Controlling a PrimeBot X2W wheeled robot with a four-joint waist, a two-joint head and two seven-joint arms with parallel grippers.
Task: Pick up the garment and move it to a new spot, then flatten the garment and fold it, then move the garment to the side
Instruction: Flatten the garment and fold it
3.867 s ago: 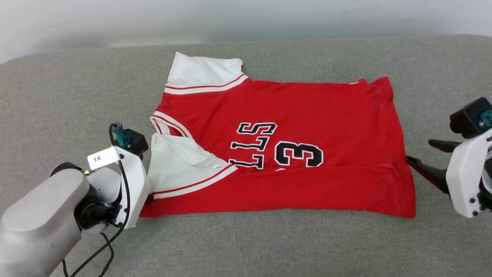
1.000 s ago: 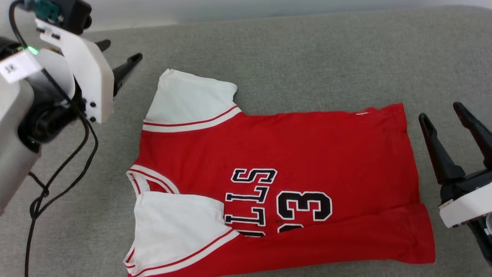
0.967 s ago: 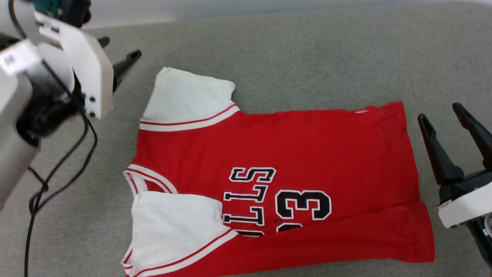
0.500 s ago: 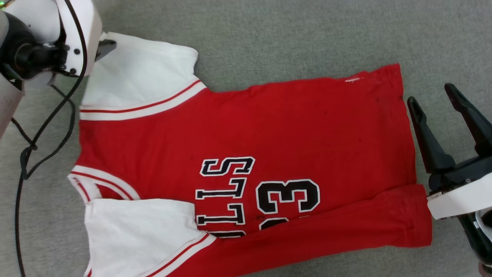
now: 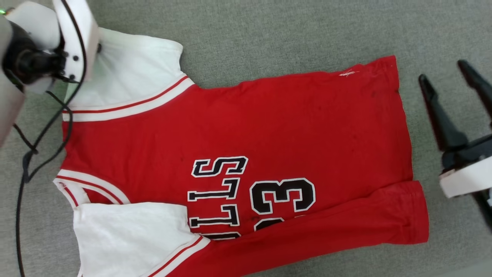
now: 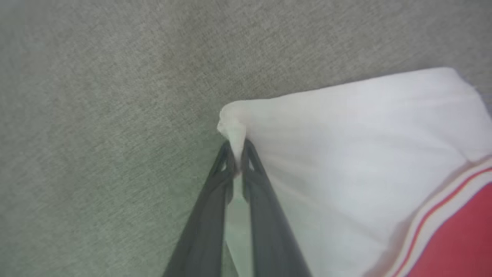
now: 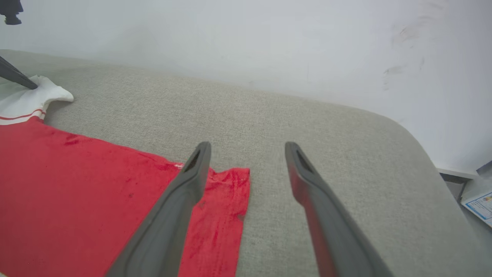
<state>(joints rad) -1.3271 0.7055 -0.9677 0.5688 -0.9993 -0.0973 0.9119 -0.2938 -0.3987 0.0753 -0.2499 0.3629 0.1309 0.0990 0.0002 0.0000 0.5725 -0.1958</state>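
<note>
The garment (image 5: pixel 269 130), a red jersey with white sleeves and black "33", lies spread on the grey surface, collar to the left. Its near edge is folded up over the bottom of the lettering. My left gripper (image 5: pixel 98 47) sits at the far sleeve's outer corner, its fingers under the white housing. In the left wrist view the left gripper (image 6: pixel 236 156) is shut on a pinched-up corner of the white sleeve (image 6: pixel 346 154). Beside the hem's far corner (image 7: pixel 230 181), my right gripper (image 5: pixel 442 71) is open and holds nothing; the right gripper (image 7: pixel 248 148) hovers there in its own view.
The grey cushioned surface (image 5: pixel 276 30) extends beyond the garment to a white wall (image 7: pixel 230 34). Its rounded right end (image 7: pixel 419 146) drops off near a printed paper (image 7: pixel 478 204). A black cable (image 5: pixel 23 169) hangs from my left arm beside the collar.
The camera has moved in closer over the garment. My left gripper came down from open above the surface onto the far sleeve's corner and shut on it. The right gripper stays open by the hem.
</note>
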